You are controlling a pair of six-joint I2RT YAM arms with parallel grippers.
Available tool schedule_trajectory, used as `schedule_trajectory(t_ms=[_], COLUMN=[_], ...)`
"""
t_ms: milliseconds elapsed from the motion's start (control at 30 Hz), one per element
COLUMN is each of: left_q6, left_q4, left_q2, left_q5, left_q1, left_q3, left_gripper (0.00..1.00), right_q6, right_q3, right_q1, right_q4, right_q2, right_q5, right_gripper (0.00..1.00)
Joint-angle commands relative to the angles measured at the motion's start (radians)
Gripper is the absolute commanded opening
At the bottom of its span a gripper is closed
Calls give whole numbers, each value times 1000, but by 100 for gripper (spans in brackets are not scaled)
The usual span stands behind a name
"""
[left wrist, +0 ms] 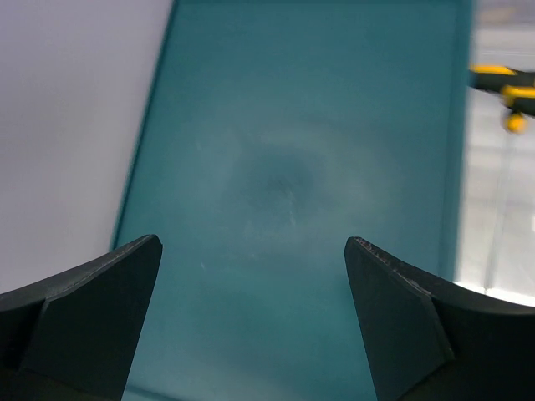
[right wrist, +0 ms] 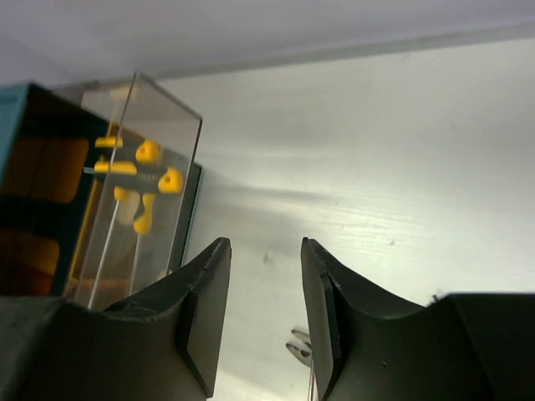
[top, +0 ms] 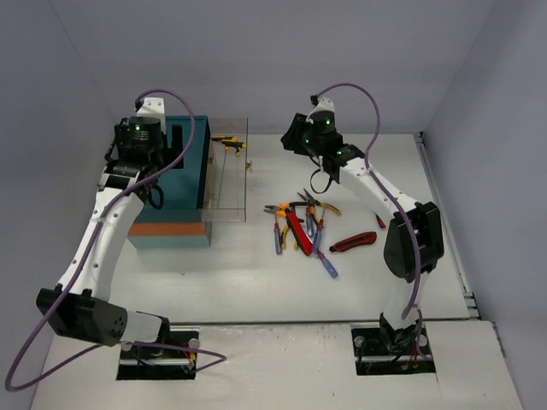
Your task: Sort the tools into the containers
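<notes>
Plainly the left gripper (left wrist: 251, 246) stands at its widest, its two dark fingers (left wrist: 92, 292) far apart with nothing between them. Beyond the tips lies only a flat teal face of the chest (left wrist: 284, 167); whether the fingers touch it cannot be told. Out past the right fingertip, yellow-handled pliers (left wrist: 501, 83) lie in the clear drawer (left wrist: 501, 251).

The right gripper (right wrist: 266, 246) is partly open, with a narrow gap between its fingers (right wrist: 205, 284). That gap holds nothing, and bare table (right wrist: 401, 192) shows through it. Left of the left finger and farther out stands the clear drawer, drawn out of the chest, the pliers inside. Just below the gap, blurred metal tool tips (right wrist: 301, 344) peek out. The other tools (top: 303, 226) lie heaped on the table, back toward the arm's base from the right fingers and apart from them.
</notes>
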Motion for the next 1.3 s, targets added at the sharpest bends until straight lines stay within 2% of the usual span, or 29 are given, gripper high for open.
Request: schedule_trajectory(t_ms=[0,67,233,367,567,867,1267], left_q6=[-30,-34,-50,-13,6,-18,-36], left_q4=[100,99,95,93,89,63,58], left_q2=[89,129,199,236,267,308,318], left_q5=[-41,3,216,318,467,522,530], left_q1=[108,174,393,479,485,470,390], left_q3=[137,177,246,266,243,226,204], left_gripper=[89,89,89,89,89,89,89], right_q6=[-54,-68,-100,-113,-120,-84,7], right_q3=[-5,-1,16,28,80,179,331], right_q1=[39,48,78,105,151,201,283], right_q4=[52,52,51,50,50,50,51], right_q2=[16,35,79,112,156,217,327], right_q5=[-102,-116,-137,-137,-145,-137,-71], right_gripper=[36,36,36,36,36,36,38])
